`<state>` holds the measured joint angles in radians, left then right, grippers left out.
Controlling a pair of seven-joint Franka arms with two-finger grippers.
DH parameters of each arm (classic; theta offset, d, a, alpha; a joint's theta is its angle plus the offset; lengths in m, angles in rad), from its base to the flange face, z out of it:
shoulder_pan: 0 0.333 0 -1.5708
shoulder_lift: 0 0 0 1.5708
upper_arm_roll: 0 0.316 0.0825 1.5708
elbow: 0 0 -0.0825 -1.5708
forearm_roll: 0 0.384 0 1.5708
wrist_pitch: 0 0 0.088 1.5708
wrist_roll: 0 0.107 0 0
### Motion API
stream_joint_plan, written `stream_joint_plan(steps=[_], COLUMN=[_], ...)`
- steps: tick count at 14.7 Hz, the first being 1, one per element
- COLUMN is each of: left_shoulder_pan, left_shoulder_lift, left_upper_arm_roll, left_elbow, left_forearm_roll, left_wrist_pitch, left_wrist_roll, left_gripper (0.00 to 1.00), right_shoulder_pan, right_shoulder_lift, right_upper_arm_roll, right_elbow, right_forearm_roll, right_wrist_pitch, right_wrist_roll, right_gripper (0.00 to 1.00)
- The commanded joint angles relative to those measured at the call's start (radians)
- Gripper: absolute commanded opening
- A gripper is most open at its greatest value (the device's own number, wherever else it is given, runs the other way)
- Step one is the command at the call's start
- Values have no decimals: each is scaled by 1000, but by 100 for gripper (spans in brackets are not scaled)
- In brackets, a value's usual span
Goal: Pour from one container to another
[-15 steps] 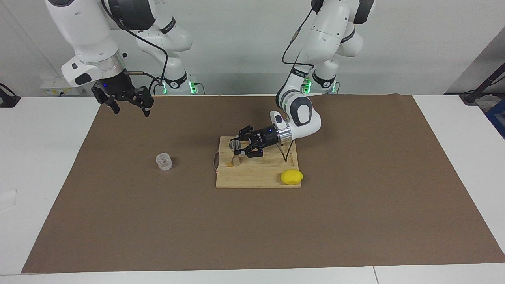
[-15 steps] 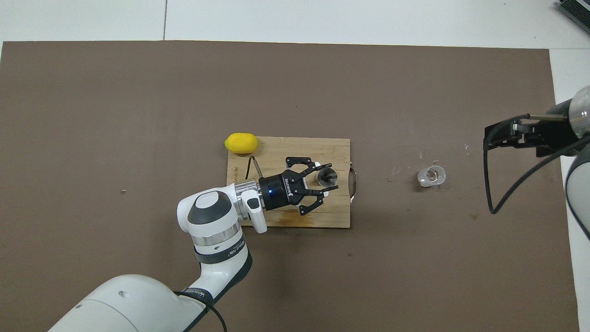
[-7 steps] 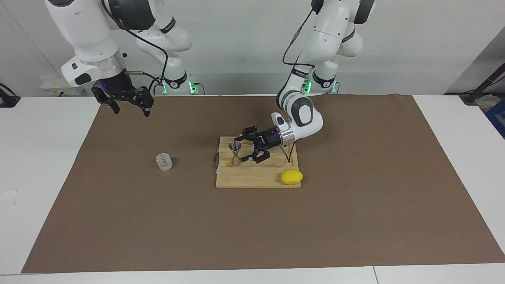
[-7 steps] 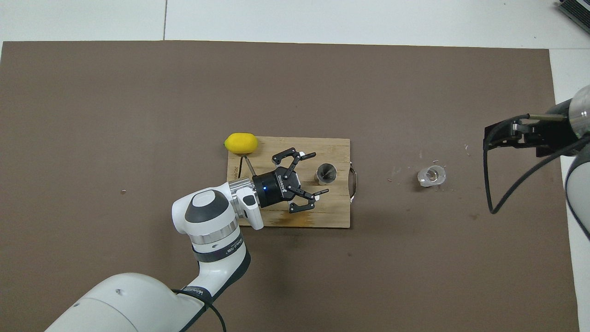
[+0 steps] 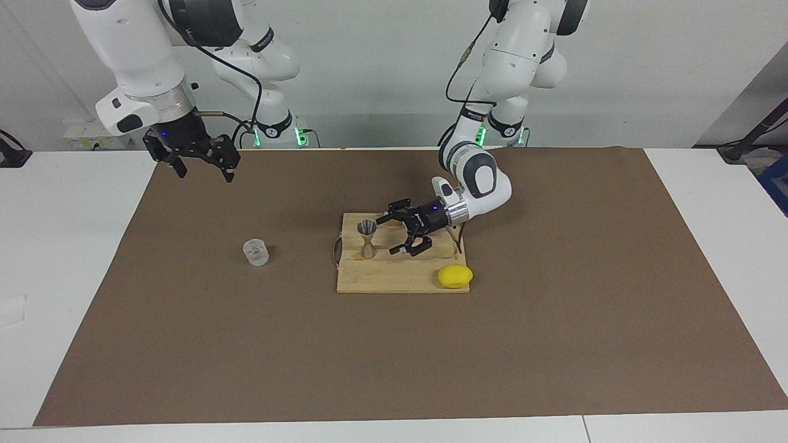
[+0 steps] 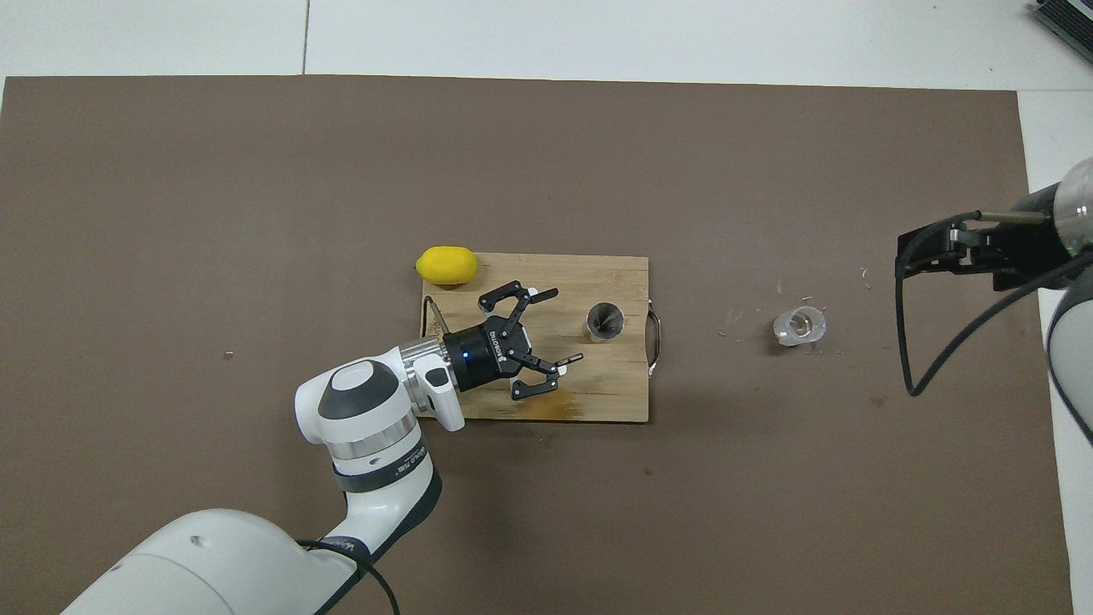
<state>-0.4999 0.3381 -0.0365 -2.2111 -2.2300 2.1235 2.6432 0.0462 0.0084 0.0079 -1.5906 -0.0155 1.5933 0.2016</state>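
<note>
The left end effector [image 5: 396,235], fingers spread, hovers beside the upright silver hourglass jigger [image 5: 367,239] on the wooden board [image 5: 400,280]; a stray swing could topple it. The clear glass tumbler [image 5: 255,253], seemingly empty, stands well apart toward the right arm's end; the right end effector [image 5: 200,165] waits spread.

A silver jigger [image 5: 367,239] stands upright on a wooden cutting board [image 5: 403,277], the left gripper [image 5: 393,235] spread wide just beside it. A glass tumbler [image 5: 255,252] sits apart on the brown mat [image 5: 184,344]; the right gripper [image 5: 200,166] waits, jaws apart.
</note>
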Motion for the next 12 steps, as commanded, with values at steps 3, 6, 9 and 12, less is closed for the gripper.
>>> stream_joint_plan(steps=[3,6,9,12], left_shoulder_pan=[122,211,332,487], left_shoulder_lift=[-113,-123,-131,-129], left_upper_arm_roll=[1,1,3,6], left_elbow=[-142,-160,-160,-110], left_forearm_roll=[153,292,479,749], left_wrist_pitch=[-80,-132,-190,-292], left_wrist_roll=[6,6,6,-61], left_gripper=[100,100,100,100], right_shoulder_pan=[-3,-2,1,1], right_shoulder_lift=[-2,-2,-2,-4], right_upper_arm_roll=[6,6,6,7], right_elbow=[0,0,0,0], right_forearm_roll=[6,6,6,6], right_wrist_pitch=[-1,-3,-4,-10], right_wrist_roll=[-30,-30,-30,-31], right_gripper=[100,100,100,100])
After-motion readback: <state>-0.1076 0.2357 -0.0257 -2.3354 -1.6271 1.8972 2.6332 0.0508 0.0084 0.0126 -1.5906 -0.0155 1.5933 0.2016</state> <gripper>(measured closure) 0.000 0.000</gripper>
